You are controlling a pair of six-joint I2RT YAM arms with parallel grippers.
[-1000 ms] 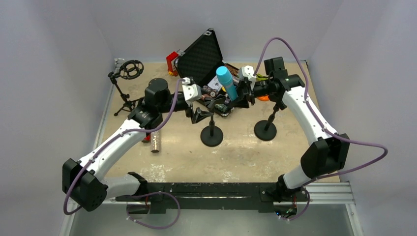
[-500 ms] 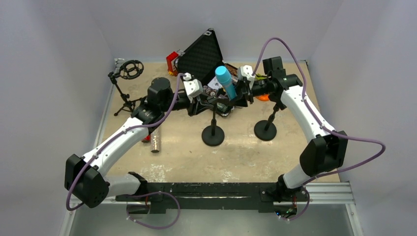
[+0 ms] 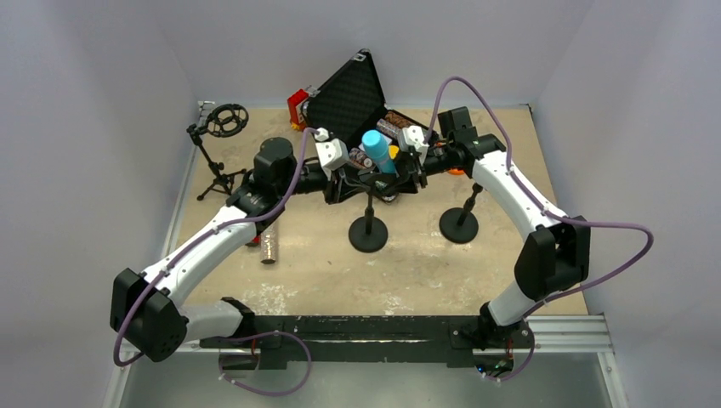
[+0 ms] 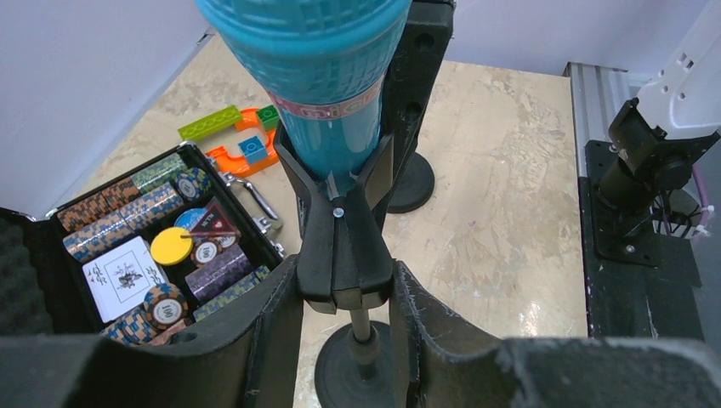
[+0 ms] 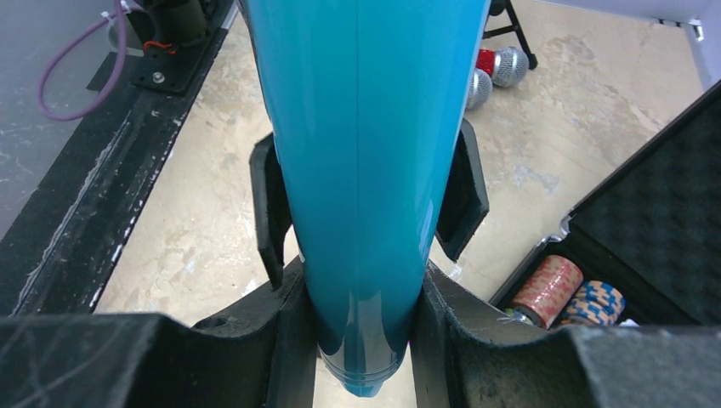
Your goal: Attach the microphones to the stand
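Blue microphone [image 3: 375, 150] shifted left, held in right tool [image 5: 364, 340], resting in clip [image 4: 340, 242]

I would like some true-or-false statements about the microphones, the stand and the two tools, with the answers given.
1. The right tool is shut on the blue microphone. True.
2. The left tool is wide open and holds nothing. False: it is shut on the stand's clip.
3. The chip case is closed. False: its lid stands open.
4. The silver microphone lies on the table. True.
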